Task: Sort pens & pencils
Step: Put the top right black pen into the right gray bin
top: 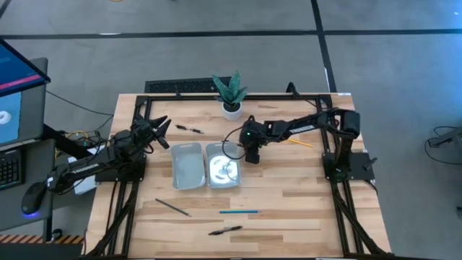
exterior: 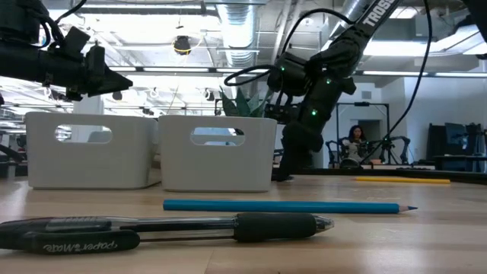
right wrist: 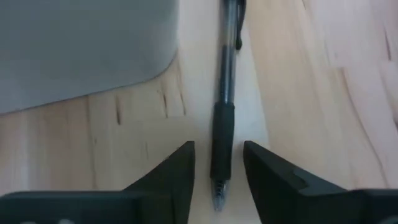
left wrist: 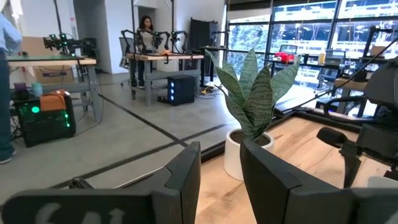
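Observation:
My right gripper (top: 253, 154) is open and low over the table, just right of the right-hand white tray (top: 222, 180). A black pen (right wrist: 224, 118) lies on the wood between its fingers (right wrist: 181, 168), which stand on either side without touching it. A second black pen (top: 189, 129) lies far left, and a third (top: 225, 230) lies near the front edge. The yellow pencil (top: 302, 143), the blue pencil (top: 240, 211) and the dark grey pencil (top: 172, 207) lie flat on the table. My left gripper (top: 162, 130) is open and empty, raised left of the trays.
Two white trays (top: 188, 167) stand side by side mid-table. A potted plant (top: 231, 94) stands at the far edge, and it also shows in the left wrist view (left wrist: 252, 106). In the low view the blue pencil (exterior: 289, 205) and the nearest pen (exterior: 167, 228) lie in front of the trays.

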Robot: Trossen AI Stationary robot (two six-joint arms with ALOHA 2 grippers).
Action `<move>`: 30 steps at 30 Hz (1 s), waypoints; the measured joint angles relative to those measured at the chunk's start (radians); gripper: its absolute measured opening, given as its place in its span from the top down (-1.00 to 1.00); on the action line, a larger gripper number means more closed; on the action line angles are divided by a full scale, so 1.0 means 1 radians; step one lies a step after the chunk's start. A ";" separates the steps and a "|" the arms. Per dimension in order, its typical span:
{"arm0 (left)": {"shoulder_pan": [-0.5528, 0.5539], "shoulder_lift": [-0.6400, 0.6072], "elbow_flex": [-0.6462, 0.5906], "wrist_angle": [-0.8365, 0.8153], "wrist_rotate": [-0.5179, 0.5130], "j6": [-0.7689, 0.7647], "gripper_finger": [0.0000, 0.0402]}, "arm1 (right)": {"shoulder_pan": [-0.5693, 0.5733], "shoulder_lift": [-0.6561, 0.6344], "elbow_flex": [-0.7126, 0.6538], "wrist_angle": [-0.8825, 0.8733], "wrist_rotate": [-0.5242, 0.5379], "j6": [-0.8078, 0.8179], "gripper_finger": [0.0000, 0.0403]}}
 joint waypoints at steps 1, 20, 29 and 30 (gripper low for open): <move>0.000 0.000 0.000 0.000 -0.001 0.000 0.49 | 0.002 0.001 0.000 0.002 0.000 0.000 0.30; 0.000 0.000 0.000 0.000 -0.002 0.000 0.49 | 0.002 0.002 0.000 -0.024 -0.004 0.078 0.68; 0.000 0.000 0.000 0.000 -0.002 -0.001 0.49 | -0.029 -0.041 0.007 -0.067 0.010 0.124 0.69; 0.000 0.000 0.000 0.000 -0.002 -0.001 0.49 | -0.033 -0.044 0.013 -0.069 0.015 0.132 0.69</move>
